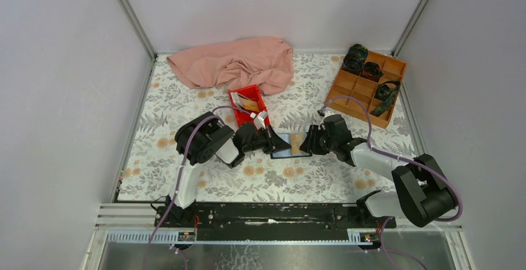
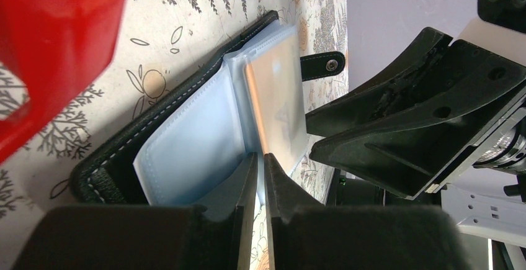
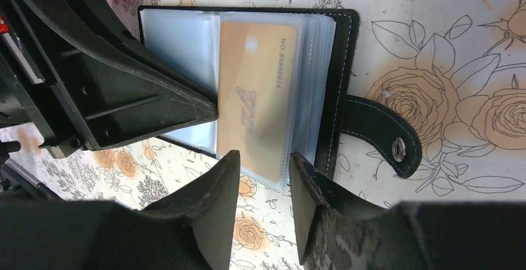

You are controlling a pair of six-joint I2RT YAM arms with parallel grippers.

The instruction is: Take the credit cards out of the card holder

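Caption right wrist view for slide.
Left hand pinches a sleeve of the open card holder; open right hand poised at the orange card.

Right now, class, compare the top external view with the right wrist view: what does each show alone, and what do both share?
Only the top view: the pink cloth and the wooden compartment box. Only the right wrist view: the number printed on the orange-gold card and the snap strap. Both: the open card holder on the floral table, with the left gripper and right gripper at it.
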